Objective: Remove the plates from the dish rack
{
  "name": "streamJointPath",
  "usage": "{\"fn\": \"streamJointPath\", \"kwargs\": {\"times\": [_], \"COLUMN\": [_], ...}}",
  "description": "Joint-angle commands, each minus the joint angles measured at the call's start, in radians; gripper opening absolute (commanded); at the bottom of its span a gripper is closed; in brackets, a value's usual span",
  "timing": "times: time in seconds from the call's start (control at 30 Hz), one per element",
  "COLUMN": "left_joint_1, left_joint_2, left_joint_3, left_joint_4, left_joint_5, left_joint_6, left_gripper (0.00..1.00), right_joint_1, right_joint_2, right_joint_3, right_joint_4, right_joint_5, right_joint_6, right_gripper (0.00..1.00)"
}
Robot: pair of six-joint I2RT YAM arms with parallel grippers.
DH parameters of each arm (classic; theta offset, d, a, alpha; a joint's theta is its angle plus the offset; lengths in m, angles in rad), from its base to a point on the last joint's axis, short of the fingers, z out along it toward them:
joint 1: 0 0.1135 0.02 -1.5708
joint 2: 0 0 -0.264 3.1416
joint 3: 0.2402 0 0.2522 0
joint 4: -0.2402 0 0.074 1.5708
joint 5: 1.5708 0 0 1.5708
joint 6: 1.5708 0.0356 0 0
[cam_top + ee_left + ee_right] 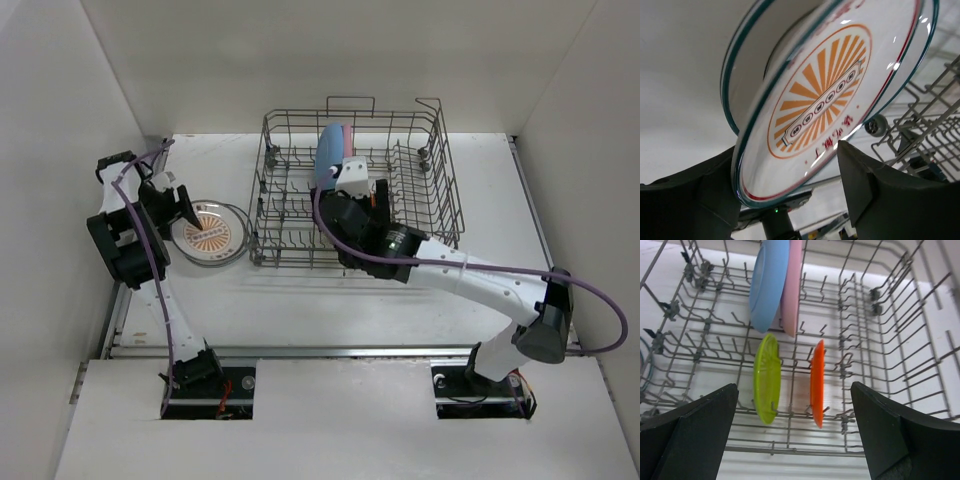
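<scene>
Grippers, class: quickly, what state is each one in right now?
Left gripper: open, jaws astride the rim of the sunburst plate.
Right gripper: open, empty, over the dish rack.

Noted on white sunburst plate (825, 100), centre of left wrist view: short arc of red characters (832, 144) beneath the orange rays, inverted, East Asian script, not legible. Further red marks at upper frame edge, cut off. Nothing readable in other views.
</scene>
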Motion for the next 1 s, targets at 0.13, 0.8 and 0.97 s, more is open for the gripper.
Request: {"fn": "streamJointPath", "kwargs": {"times": [0.13, 0.8, 0.97], "left_joint_1": [-0.051, -0.129, -0.14], "left_joint_2": [-0.025, -0.091, -0.07], "left_joint_3": [0.033, 0.017, 0.026], "left_joint_4": [-0.156, -0.165, -0.156], "left_joint_5": [0.014, -0.296, -0.305], "left_joint_6": [0.14, 0.186, 0.163], "left_gripper": [0.68, 0.82, 0.82], "right_joint_1": [-0.228, -0.533, -0.543], "right_joint_2": [-0.036, 0.303, 0.356], "right_joint_3": [0.108, 0.306, 0.324], "right_joint_4": [-0.01, 0.096, 0.105], "right_joint_5": [-0.382, -0.768, -0.777], "right_joint_6": [0.131, -0.016, -0.016], "right_gripper": [0.98, 0.62, 0.6]}}
